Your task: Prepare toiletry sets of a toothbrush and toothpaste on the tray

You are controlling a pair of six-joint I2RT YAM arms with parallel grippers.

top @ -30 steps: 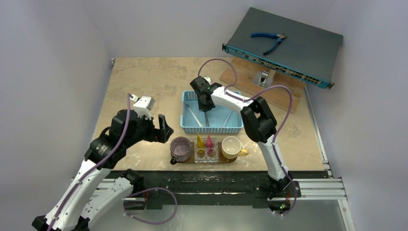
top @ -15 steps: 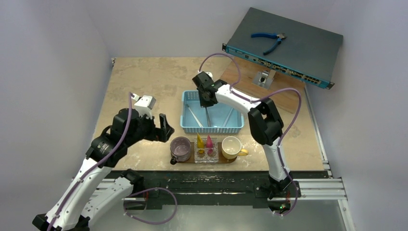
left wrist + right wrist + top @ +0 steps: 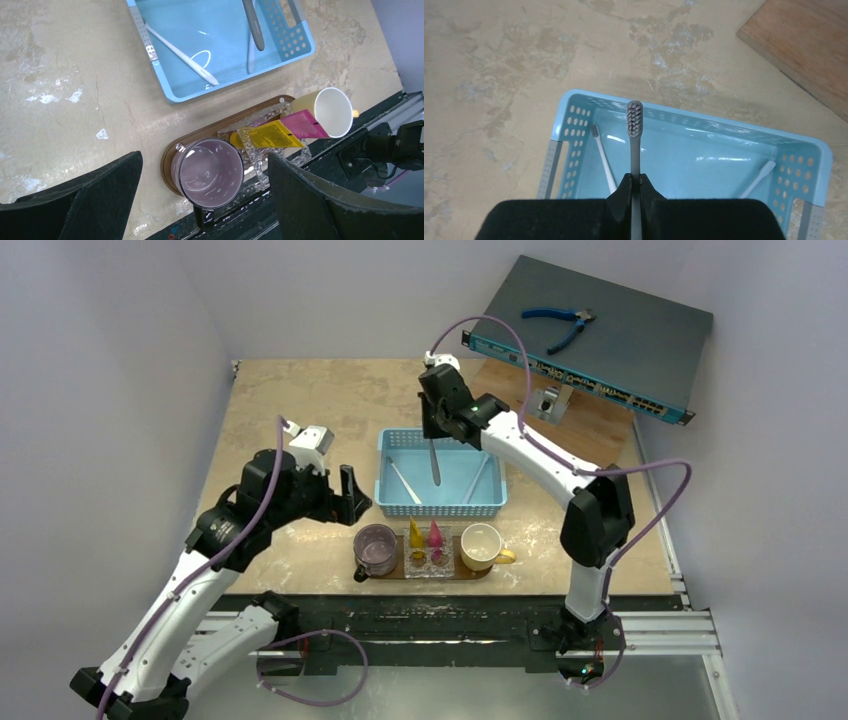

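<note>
**Carrying the grey toothbrush from basket to tray**

The right claw (image 3: 634,180) is closed tight on the neck of a grey toothbrush (image 3: 634,135), which hangs handle end down over the light-blue mesh basket (image 3: 574,130). Two white toothbrushes (image 3: 603,160) lie on the basket floor. The dark oval tray (image 3: 200,134) sits just in front of the basket on the desk. It carries a purple cup (image 3: 210,172), a cream cup (image 3: 332,111) and, between them, a yellow tube (image 3: 270,136) and a pink tube (image 3: 302,125) in a clear holder. Both cups look empty.

The step in hand looks like the carry to the tray. To do it well:

- Raise the brush until its handle end is above the basket's near wall before moving toward the tray. From these views I cannot tell whether it clears that wall yet.
- Keep the pinch firm and travel smoothly, because a thin handle held at one end can pivot between the pads.
- The cream cup is probably the easier target. It lies on the right arm's side, while the left claw (image 3: 350,502) hovers wide open, holding nothing, just beside the purple cup.
- Come down straight over the cup mouth so the brush misses the tubes, and release only once the brush rests inside.
</note>
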